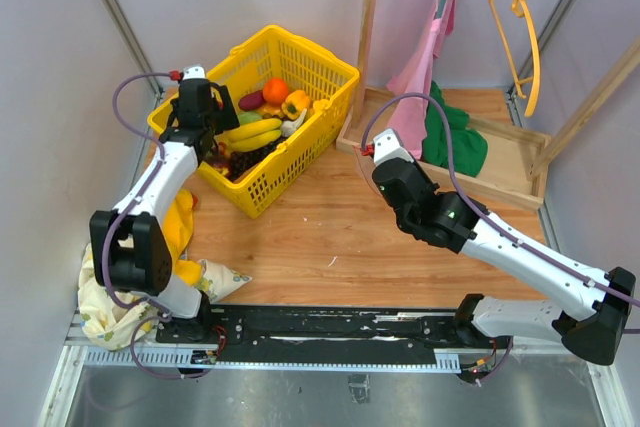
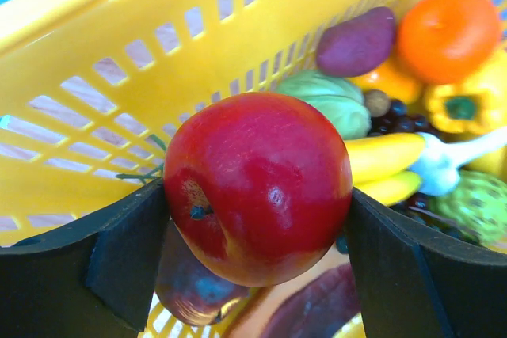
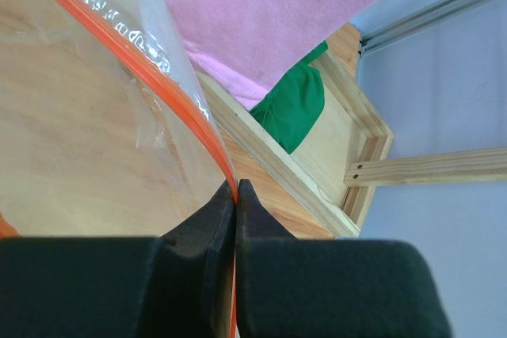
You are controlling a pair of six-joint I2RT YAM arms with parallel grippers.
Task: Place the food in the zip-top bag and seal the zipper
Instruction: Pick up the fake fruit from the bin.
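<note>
Inside the yellow mesh basket (image 1: 300,152), my left gripper (image 1: 205,142) is shut on a red apple (image 2: 257,187), with both black pads pressing its sides. More food lies in the basket beside it: bananas (image 2: 384,157), an orange (image 2: 447,33), a yellow pepper (image 2: 463,104), dark grapes (image 2: 396,120), and green and purple pieces. Right of the basket, my right gripper (image 1: 372,150) is shut on the zipper (image 3: 142,77), the red strip along the mouth of the clear zip-top bag (image 3: 79,140). The bag hangs over the wooden table.
A wooden rack (image 1: 500,162) at the back right holds a pink cloth (image 1: 425,57), a green cloth (image 1: 455,142) and an orange hanger (image 1: 525,27). A yellow-patterned cloth bundle (image 1: 110,297) lies at the left arm's base.
</note>
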